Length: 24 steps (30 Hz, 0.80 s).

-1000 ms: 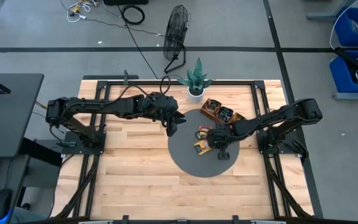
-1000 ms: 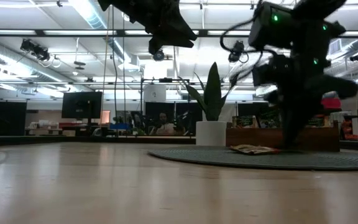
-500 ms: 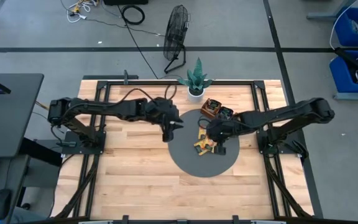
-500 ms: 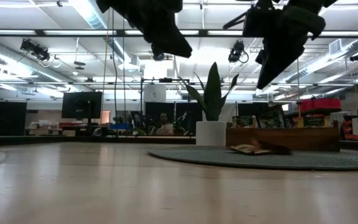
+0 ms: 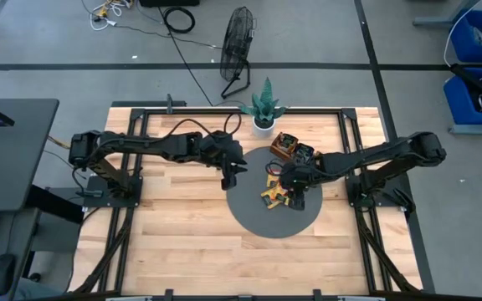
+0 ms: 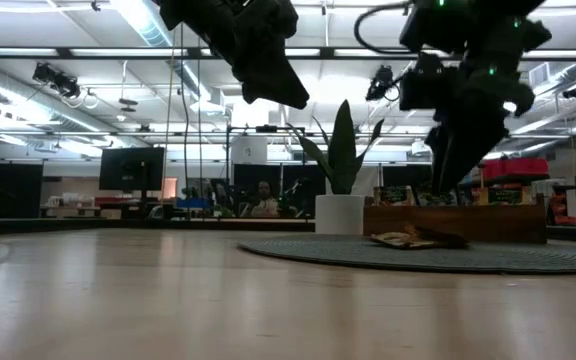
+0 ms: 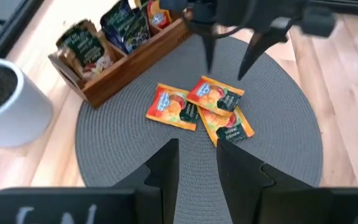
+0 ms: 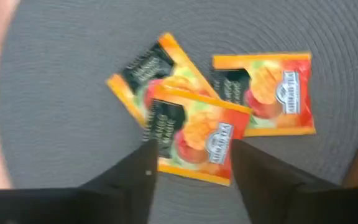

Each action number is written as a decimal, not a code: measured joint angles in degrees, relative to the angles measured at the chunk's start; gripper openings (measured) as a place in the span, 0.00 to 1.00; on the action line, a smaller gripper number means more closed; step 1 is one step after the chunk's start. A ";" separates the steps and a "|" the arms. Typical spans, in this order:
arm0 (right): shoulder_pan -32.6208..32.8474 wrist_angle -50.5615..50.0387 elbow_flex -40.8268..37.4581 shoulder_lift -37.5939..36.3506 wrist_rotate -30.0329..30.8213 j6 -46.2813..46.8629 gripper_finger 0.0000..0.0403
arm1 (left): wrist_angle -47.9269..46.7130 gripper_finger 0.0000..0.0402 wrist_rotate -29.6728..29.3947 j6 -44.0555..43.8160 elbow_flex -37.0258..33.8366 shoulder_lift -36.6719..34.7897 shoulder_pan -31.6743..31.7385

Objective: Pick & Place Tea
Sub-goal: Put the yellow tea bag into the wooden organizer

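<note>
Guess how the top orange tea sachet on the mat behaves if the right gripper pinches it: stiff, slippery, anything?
Probably thin and floppy: the top orange sachet lies flat on the round grey mat. It overlaps another sachet, so a pinch may drag or lift both. Its wrapper looks glossy, so it could slip between the open right gripper's fingers. Likely very light.

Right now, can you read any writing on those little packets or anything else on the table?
Orange sachets on the round grey mat: printed lettering and a round logo, reading "AHMAD TEA" and "MANGO MAGIC".
Dark sachets in the wooden tray: print too small to read.
Nothing else carries legible text.
</note>
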 joint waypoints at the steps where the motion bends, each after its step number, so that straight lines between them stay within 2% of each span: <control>1: -0.51 0.84 -0.87 0.06 0.06 0.18 0.54 | -0.08 0.28 0.02 -0.70 0.00 0.00 -0.03; 4: -1.94 2.63 -2.85 0.82 1.27 1.77 0.63 | 0.02 0.28 0.06 -1.44 0.00 0.00 -0.13; 7: -3.31 4.24 -4.56 1.56 1.96 1.63 0.64 | 0.49 0.28 0.20 -2.74 0.00 -0.02 -0.11; 24: -4.32 10.14 -5.52 8.88 0.93 -0.34 0.44 | 0.62 0.28 0.22 -4.01 -0.02 -0.06 -0.11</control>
